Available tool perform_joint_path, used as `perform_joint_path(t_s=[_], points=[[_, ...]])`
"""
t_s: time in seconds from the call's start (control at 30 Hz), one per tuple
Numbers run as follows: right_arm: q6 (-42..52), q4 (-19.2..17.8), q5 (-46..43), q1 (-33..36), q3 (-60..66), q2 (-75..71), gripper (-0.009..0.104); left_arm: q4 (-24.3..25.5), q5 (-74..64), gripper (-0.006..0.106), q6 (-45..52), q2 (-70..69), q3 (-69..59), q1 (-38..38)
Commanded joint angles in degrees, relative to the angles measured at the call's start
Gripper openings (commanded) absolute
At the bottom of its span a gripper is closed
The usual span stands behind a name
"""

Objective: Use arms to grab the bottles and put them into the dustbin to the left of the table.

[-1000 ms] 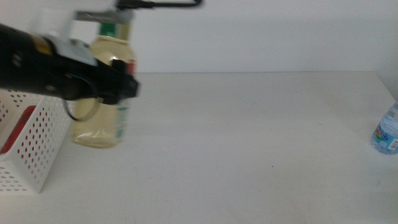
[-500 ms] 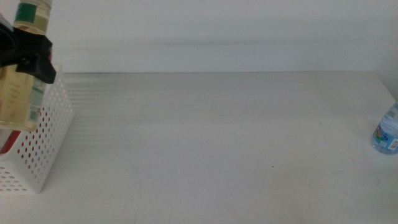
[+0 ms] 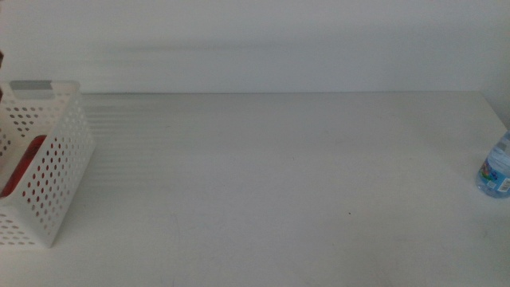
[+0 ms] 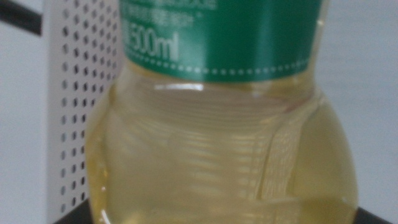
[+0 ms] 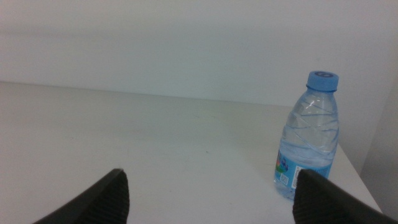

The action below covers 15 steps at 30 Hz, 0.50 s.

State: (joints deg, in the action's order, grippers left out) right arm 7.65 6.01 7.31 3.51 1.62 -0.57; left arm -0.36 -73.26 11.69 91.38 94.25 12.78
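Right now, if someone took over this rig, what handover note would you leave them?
Left gripper: out of the middle view; its wrist camera is filled by the yellow-liquid bottle, apparently gripped, beside the dustbin.
Right gripper: open, waiting above the table, facing the blue-capped water bottle, which stands upright at the table's right edge.
Done: something red lies in the dustbin.
Left: drop the yellow bottle, then bin the water bottle.

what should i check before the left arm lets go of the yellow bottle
1. Yellow bottle in the left claw: ok, it fills the left wrist view.
2. Bottle over the bin: cannot tell; a perforated wall shows beside it, but the arm is out of the middle view.
3. Room in bin: cannot tell; a red can is already inside.
4. Right claw clear: ok, open, by the water bottle.
5. Water bottle upright: ok.
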Motion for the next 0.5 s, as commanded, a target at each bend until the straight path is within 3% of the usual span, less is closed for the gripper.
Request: perform_joint_path(t_s=[0.0,0.47], points=[[0.5,-0.4,-4.4,-0.3,-0.4,-1.5,0.083,0.4,-2.1,-0.005,0.5,-0.8,2.5,1.3],[0.5,-0.4,-4.4,-0.3,-0.4,-1.5,0.083,3.0,-1.8,-0.005,4.4,14.1,2.5,2.8]])
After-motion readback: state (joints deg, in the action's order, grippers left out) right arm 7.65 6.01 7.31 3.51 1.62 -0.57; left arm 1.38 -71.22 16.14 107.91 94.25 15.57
